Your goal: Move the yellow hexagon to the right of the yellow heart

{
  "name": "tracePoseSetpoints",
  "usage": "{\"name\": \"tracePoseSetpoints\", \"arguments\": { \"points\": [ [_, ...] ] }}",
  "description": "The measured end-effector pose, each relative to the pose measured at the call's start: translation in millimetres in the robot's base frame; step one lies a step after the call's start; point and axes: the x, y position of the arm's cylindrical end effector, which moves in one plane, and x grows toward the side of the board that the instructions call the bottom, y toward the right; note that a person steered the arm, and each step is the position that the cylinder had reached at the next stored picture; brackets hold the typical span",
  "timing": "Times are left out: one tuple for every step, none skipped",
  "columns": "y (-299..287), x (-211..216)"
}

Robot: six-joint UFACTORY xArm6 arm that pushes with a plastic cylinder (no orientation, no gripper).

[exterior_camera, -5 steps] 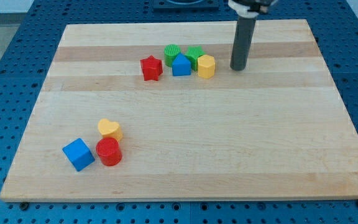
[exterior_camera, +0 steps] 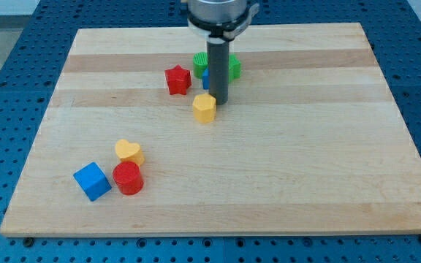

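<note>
The yellow hexagon (exterior_camera: 205, 107) lies near the board's upper middle. My tip (exterior_camera: 218, 101) stands just to its upper right, touching or almost touching it. The yellow heart (exterior_camera: 129, 151) lies at the lower left, far from the hexagon, down and to the view's left. The rod hides most of a blue block (exterior_camera: 206, 77) behind it.
A red star-like block (exterior_camera: 177, 79) lies left of the rod. Two green blocks (exterior_camera: 200, 63) (exterior_camera: 234, 66) show on either side of the rod. A red cylinder (exterior_camera: 128, 177) and a blue cube (exterior_camera: 92, 180) sit beside the yellow heart. The wooden board (exterior_camera: 305, 161) rests on a blue pegboard.
The rod has moved left from the right of the cluster to its middle. The yellow hexagon has slid down and left, out of the cluster. The other blocks stay put.
</note>
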Motion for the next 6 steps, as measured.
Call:
{"name": "tracePoseSetpoints", "arguments": {
  "points": [
    [-23,20],
    [-42,42],
    [-62,63],
    [-75,79],
    [-88,95],
    [-96,100]
  ]
}}
